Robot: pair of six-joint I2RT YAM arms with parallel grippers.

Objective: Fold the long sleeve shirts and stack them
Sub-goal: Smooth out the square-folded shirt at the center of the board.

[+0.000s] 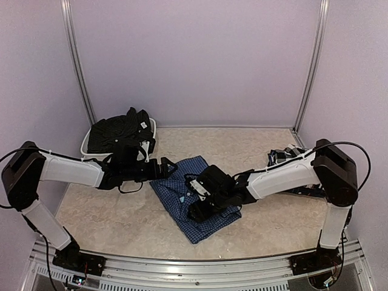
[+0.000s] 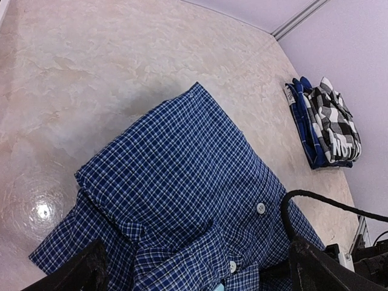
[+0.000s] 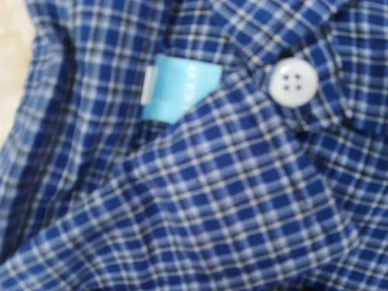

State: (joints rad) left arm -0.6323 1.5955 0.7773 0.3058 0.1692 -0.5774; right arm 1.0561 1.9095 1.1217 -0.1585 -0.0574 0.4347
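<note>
The blue check shirt [image 1: 182, 191] lies folded mid-table. The left gripper [image 1: 167, 168] is at its left edge, jaws spread wide. The right gripper [image 1: 197, 209] sits low over the cloth, close to a white button [image 3: 293, 83] and a teal label [image 3: 179, 88]; whether its jaws pinch anything cannot be told. The black-and-white check shirt [image 2: 336, 121] rests folded near the right wall, and the black shirt [image 1: 118, 130] lies in a white basket [image 1: 84, 147] at the rear left.
</note>
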